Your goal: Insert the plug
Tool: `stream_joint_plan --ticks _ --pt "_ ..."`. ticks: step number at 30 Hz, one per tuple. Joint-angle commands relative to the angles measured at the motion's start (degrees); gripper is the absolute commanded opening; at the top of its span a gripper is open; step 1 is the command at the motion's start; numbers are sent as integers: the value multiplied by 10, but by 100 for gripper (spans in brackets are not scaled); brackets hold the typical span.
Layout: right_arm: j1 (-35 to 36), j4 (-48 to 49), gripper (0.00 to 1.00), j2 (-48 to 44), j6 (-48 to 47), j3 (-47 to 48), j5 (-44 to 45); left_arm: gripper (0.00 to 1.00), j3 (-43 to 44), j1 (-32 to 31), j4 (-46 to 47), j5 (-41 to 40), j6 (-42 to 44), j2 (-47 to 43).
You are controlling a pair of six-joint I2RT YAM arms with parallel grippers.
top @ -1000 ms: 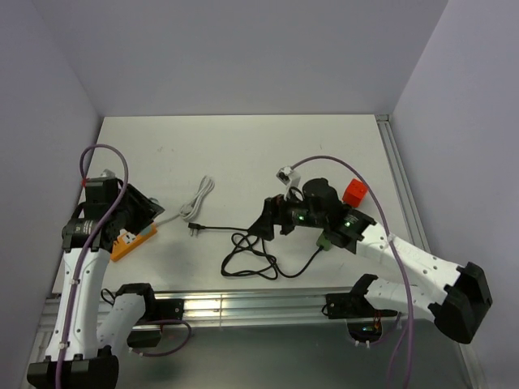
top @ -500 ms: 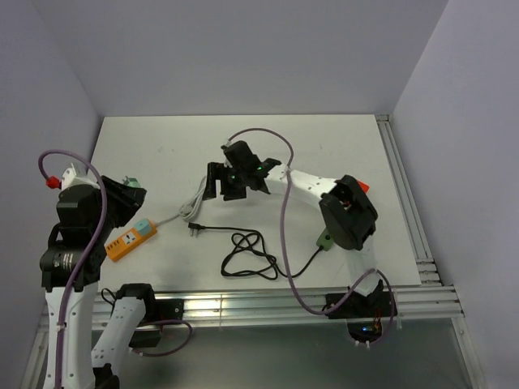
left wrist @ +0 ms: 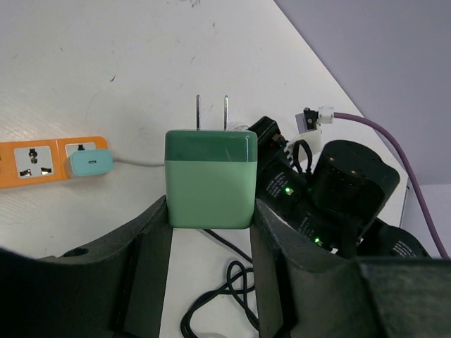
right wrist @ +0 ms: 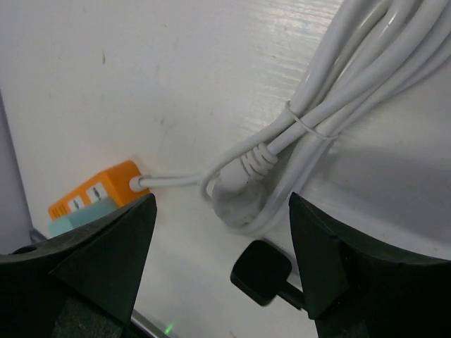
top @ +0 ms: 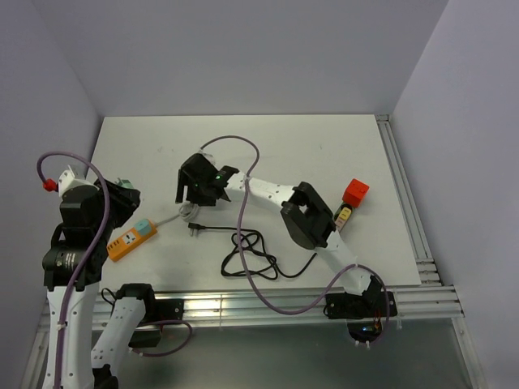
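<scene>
In left claw (left wrist: pixel 210 229), green plug (left wrist: pixel 210 179)

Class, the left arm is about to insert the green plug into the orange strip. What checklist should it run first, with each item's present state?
1. The green plug sits clamped in the left gripper: ok.
2. Its prongs are bare and straight: ok.
3. A free socket shows on the orange strip: ok.
4. Prongs aimed at that socket: not ok, the strip lies off to the side.
5. The right gripper is open, apart from the strip, above the white cord: ok.
</scene>
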Motion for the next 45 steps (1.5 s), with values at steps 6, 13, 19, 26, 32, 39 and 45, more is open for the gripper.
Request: stream_joint_plan --ticks 6,13,19,26,32,39,45 --pt "22 -85 80 24 78 46 144 0 -3 -2 39 -3 39 -11" --pt "21 -114 67 76 59 118 159 0 -20 -2 48 10 42 -15" --pt "21 -103 52 107 53 136 143 0 -17 -2 48 17 46 -15" --pt "-14 -51 0 40 85 24 176 0 -25 -2 53 29 44 -5" --pt "-84 8 0 -53 92 -127 211 0 -46 -2 89 92 46 17" --pt "-152 78 0 -94 13 -202 163 0 -59 -2 120 166 45 92" --pt "-197 129 17 -109 -103 -222 61 0 -58 -2 101 262 71 213"
